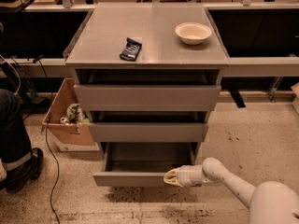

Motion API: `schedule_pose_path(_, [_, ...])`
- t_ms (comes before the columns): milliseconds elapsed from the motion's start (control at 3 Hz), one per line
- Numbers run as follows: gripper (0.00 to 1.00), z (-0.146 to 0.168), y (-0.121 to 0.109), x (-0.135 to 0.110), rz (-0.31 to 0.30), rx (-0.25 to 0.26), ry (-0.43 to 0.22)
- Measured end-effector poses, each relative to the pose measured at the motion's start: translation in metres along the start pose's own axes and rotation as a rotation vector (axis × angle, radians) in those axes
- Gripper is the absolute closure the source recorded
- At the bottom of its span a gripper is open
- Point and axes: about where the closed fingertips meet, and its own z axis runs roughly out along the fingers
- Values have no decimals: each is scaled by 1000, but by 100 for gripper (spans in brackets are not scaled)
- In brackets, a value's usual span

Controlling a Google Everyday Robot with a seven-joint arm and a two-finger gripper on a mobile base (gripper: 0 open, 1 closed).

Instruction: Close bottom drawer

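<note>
By the left wall a box (pixel 65 125) of odds and ends sits on the floor just beside the desk (pixel 154 36), close enough that nothing should swing out that way. The bottom drawer (pixel 131 179) is the lowest of the three fronts. It stands pulled partway out toward me, its grey tray showing bare behind the front. The two taller fronts above it need no touching. On top of the desk lie a dark packet (pixel 131 49) and, further right, a bowl (pixel 193 32), so I'd want a smooth push with no jolt to rattle them. At the right end of the drawer's front is the pincer (pixel 169 177). It looks partly open, with a gap between its fingers, pinching nothing, with its tip touching or all but touching the front face. That is a fair tool for shoving, but the contact sits far off centre. To my eye the danger is the drawer twisting on its runners and jamming. I would keep the push level, aimed straight back into the desk and not slanting left, and steady rather than hard. The arm (pixel 233 186) reaches in low from the right, and it should stay low so the tip does not ride up over the front's edge into the tray.
</note>
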Motion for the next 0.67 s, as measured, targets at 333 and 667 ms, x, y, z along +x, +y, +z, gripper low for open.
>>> schedule_pose_path(333, [61, -13, 23, 3, 10, -34, 9])
schedule_pose_path(667, [85, -18, 50, 14, 18, -66, 21])
